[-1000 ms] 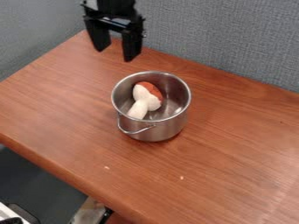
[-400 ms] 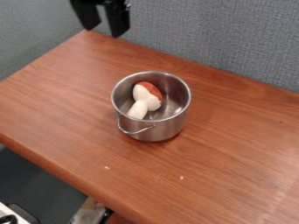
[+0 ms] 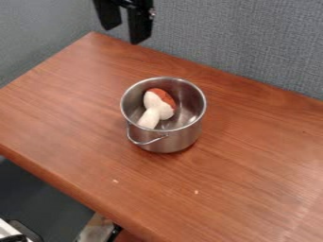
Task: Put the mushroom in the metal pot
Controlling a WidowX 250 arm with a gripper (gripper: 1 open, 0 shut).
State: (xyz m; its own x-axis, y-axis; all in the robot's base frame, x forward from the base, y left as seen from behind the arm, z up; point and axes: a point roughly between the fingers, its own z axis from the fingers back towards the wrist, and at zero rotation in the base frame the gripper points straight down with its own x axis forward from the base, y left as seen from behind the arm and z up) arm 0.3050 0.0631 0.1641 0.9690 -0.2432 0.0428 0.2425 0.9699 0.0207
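You are looking at: one mushroom (image 3: pixel 155 107), lying inside the metal pot (image 3: pixel 187 133), cap toward the far side; the pot is sitting near the middle of the worktop (image 3: pixel 252 170); the hand (image 3: pixel 127 24) is hanging above the far left corner, fingers spread wide, holding nothing.

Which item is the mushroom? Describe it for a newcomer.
Find the wooden table; near its middle stands the metal pot. Inside lies the mushroom, the only thing in it: cream stem, reddish-brown cap.
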